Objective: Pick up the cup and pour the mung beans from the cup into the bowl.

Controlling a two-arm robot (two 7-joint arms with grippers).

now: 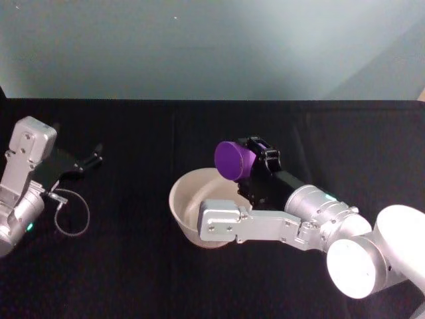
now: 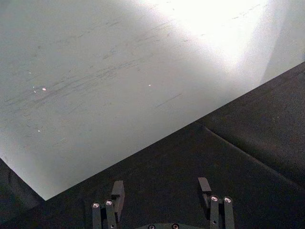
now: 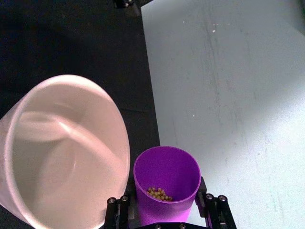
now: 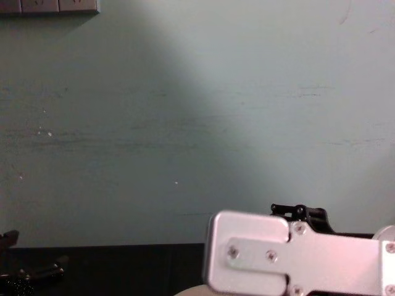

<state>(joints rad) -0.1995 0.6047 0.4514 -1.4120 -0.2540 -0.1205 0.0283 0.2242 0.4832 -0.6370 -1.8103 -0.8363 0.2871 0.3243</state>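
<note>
My right gripper [image 1: 257, 159] is shut on the purple cup [image 1: 232, 160] and holds it tilted above the far right rim of the bowl [image 1: 178, 199]. In the right wrist view the cup [image 3: 167, 174] sits between the fingers [image 3: 213, 206], right beside the pale pinkish-white bowl [image 3: 52, 157], whose inside is bare. A small cluster of mung beans [image 3: 159, 193] lies inside the cup against its lower wall. My left gripper [image 1: 89, 161] is parked at the far left of the table, open, with nothing between its fingers [image 2: 117, 190].
A black cloth [image 1: 133, 266] covers the table, which ends at a pale wall [image 1: 212, 46] behind. A thin cable loop [image 1: 72, 216] hangs by the left arm. The right forearm [image 4: 290, 253] crosses low in front of the bowl.
</note>
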